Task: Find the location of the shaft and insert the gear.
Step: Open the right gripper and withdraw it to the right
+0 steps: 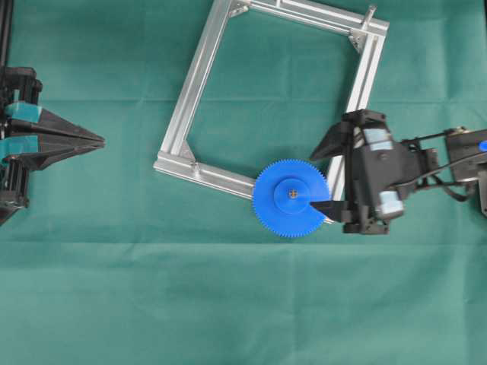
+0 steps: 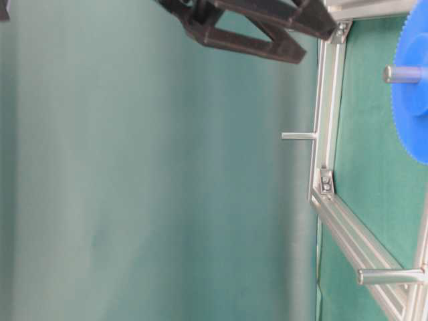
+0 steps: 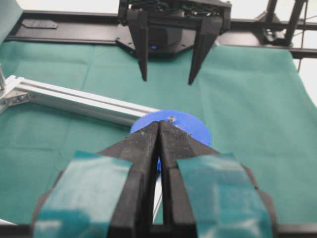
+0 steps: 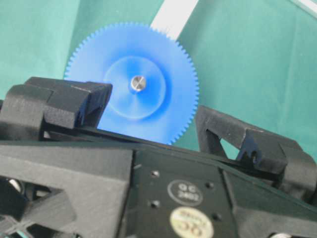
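Observation:
The blue gear point(image 1: 291, 199) lies flat over the lower right corner of the aluminium frame point(image 1: 199, 72). The silver shaft point(image 4: 137, 83) pokes through its hub, and the table-level view shows the shaft point(image 2: 394, 73) standing proud of the gear point(image 2: 416, 100). My right gripper point(image 1: 319, 179) hovers at the gear's right side, open and holding nothing. One of its fingers point(image 4: 74, 101) overlaps the gear's point(image 4: 148, 54) rim and the other stands off to the side. My left gripper point(image 1: 99, 141) rests far left, shut and empty, facing the gear point(image 3: 190, 124).
The rectangular frame carries other short upright pins, one at its far corner point(image 1: 370, 14) and two in the table-level view point(image 2: 297, 136) point(image 2: 391, 275). Green cloth point(image 1: 228, 304) covers the table. The right arm's body point(image 1: 396, 179) extends to the right edge.

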Controlling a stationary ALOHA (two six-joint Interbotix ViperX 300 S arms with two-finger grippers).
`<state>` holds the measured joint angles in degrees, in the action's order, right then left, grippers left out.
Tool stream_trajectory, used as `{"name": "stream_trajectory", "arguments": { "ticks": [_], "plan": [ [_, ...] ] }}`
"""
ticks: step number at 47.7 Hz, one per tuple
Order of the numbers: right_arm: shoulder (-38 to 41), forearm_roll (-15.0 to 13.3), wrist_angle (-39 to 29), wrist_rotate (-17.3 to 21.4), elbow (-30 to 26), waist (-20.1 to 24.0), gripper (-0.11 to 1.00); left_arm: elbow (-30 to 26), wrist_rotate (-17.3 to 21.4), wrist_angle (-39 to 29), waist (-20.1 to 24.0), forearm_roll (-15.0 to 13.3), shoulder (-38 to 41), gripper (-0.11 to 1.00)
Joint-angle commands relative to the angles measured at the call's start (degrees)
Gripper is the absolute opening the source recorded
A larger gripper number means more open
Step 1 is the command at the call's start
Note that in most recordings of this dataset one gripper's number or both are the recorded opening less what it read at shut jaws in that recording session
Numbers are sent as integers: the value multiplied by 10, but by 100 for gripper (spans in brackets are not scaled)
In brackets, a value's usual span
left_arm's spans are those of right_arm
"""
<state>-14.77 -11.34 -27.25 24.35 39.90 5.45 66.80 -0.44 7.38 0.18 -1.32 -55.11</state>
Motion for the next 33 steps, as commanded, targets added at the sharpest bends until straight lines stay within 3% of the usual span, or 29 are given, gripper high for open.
{"name": "stream_trajectory", "arguments": {
  "ticks": [1, 33],
  "plan": [
    [-30, -1, 13, 1, 5, 1, 83, -17, -1, 3, 1, 0, 4, 2],
    [-188, 0, 40, 2, 113, 1, 83, -16, 0, 1, 1, 0, 5, 2]
  ]
}}
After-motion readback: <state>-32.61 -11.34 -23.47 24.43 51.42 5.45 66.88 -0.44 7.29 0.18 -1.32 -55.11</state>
